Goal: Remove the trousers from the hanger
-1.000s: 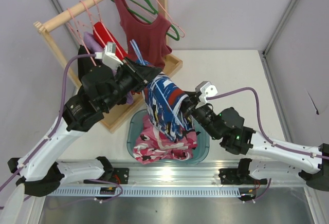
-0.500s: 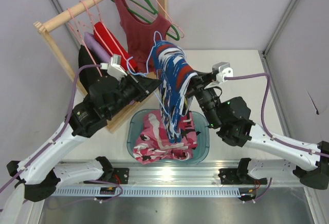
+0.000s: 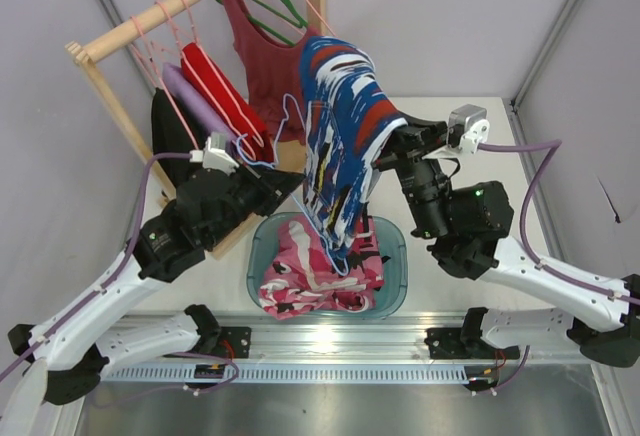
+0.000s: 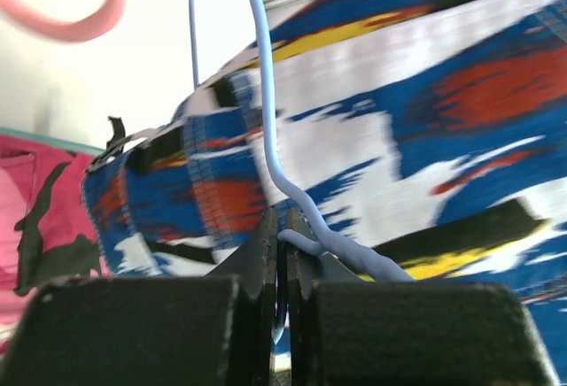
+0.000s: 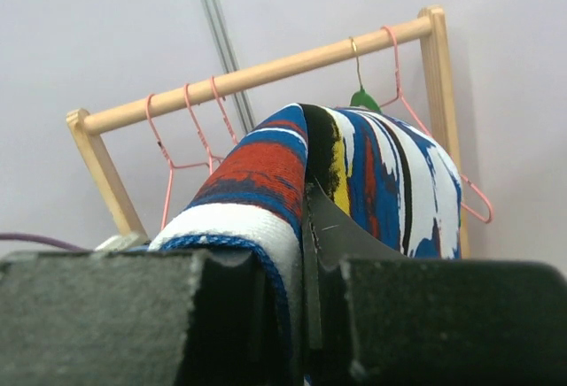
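ok so rn the trousers [image 3: 340, 126] (blue w/ white + red streaks) are up in the air mid-frame in the top view, bunched over the right gripper [image 3: 388, 146]. That one's clamped on a fold of the cloth: the right wrist cam shows the fabric pinched btw the two fingers and humping up over them. Top part of the trousers sits in front of the dark-red tank top [image 3: 272, 66] on the wooden rack [image 3: 120, 41]. Bottom end hangs down over the teal basin [image 3: 398, 261], above the pink camo garment [image 3: 310, 281] lying in it, can't tell if it touches that one. The left gripper [image 3: 288, 176] is just left of the trousers, fingers pressed together on the light-blue wire hanger [image 3: 288, 116]. Left wrist cam has the wire coming out right btw the tips and running up across the cloth. In the top view the hanger's wire loops up beside the left edge of the trousers, and more thin wire shows down along the hanging end. So wire and cloth are touching, but idk if the trousers are threaded over the bar, too tangled to see. Also on the rack: a green hanger [image 3: 270, 1] at the tank top's neck, a few pink hangers [image 3: 165, 21], and a red garment [image 3: 215, 86] hanging further left.
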`<state>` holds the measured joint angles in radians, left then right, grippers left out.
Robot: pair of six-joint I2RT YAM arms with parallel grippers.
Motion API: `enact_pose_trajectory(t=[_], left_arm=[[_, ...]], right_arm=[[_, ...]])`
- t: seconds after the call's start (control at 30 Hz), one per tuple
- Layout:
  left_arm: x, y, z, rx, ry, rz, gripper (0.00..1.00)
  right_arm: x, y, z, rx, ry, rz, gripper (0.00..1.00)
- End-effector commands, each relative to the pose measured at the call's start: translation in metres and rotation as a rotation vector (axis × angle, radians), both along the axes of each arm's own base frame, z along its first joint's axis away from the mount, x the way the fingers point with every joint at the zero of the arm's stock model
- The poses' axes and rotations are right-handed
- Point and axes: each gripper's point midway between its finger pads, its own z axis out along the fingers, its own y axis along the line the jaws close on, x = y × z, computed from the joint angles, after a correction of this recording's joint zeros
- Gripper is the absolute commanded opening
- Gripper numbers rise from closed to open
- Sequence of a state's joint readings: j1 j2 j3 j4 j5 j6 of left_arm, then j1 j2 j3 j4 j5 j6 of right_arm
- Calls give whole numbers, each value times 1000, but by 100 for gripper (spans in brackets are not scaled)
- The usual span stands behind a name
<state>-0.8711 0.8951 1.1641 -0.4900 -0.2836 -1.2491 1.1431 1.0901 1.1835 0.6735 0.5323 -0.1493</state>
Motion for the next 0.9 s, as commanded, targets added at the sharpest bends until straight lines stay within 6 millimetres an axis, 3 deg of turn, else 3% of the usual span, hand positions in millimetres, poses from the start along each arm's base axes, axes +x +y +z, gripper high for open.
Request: enact_pose_trajectory(t=[0.0, 0.13, 0.17, 0.27, 0.3, 0.5, 0.6, 0.87], left_arm=[[-2, 6, -8, -6, 21, 23, 0], [-5, 15, -24, 160, -21, -9, 0], [-6, 21, -18, 182, -30, 1, 0], [-10, 35, -28, 305, -42, -1, 0], [-11, 37, -25, 324, -54, -10, 0], [-21, 36, -38, 511, -93, -149, 0], [-24, 40, -44, 572, -97, -178, 0], [-29, 45, -37, 627, -155, -221, 0]], right_arm=[[-27, -63, 85, 268, -165, -32, 0], [-19, -68, 86, 190, -142, -102, 0], [-14, -75, 85, 182, -131, -132, 0], [-8, -95, 84, 201, -73, -157, 0], [-10, -110, 88, 237, -68, -158, 0], [-11, -124, 76, 174, -65, -165, 0], [-5, -123, 58, 62, -21, -207, 0], [9, -112, -38, -289, 69, -275, 0]])
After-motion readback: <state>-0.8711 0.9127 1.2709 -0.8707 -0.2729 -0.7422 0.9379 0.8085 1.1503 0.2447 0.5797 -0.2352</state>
